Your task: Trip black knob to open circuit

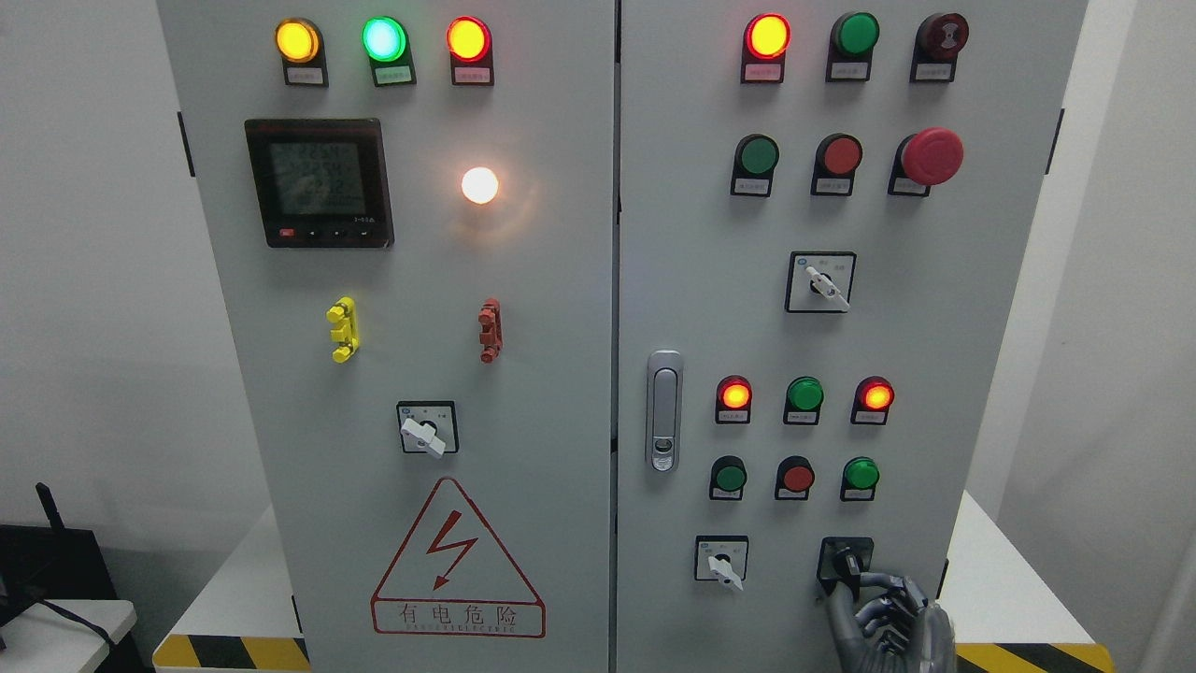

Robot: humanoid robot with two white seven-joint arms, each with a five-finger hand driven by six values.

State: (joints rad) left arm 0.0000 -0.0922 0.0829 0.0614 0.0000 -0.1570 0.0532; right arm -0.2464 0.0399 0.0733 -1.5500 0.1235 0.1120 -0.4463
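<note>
Grey steel cabinet point(561, 523), white walls; right robot hand point(888, 622) fingers curled, touching black knob point(847, 564).

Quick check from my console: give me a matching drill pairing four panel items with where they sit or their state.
Items:
1. Black rotary knob
2. Red mushroom stop button
3. Dark digital meter
4. Silver door latch

Matches:
A. Left door, upper area
B. Right door's left edge
C. Touched by the right robot hand
D. Right door, upper right

Pairs: 1-C, 2-D, 3-A, 4-B
</note>
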